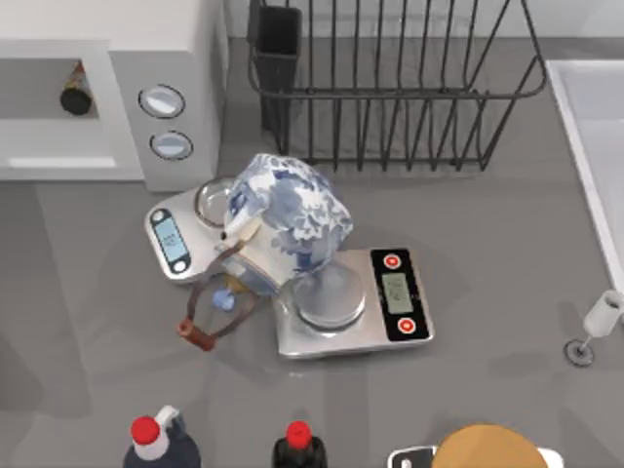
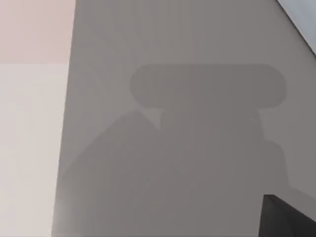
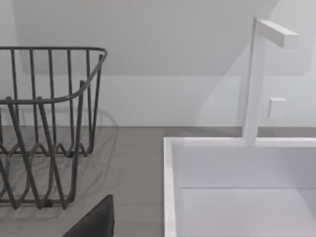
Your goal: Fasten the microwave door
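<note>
The large white boxy microwave (image 1: 185, 58) sits in the upper left of the top view. Its pale cavity is open beside the two round dials, and a small dark bottle (image 1: 76, 94) is inside. I judge its door hangs swung out past the left edge, so I would send my left gripper (image 2: 289, 219) there and push near the free edge until it seats against the dial panel. I cannot tell whether that pincer or my right gripper (image 3: 94, 222) is apart or together.
</note>
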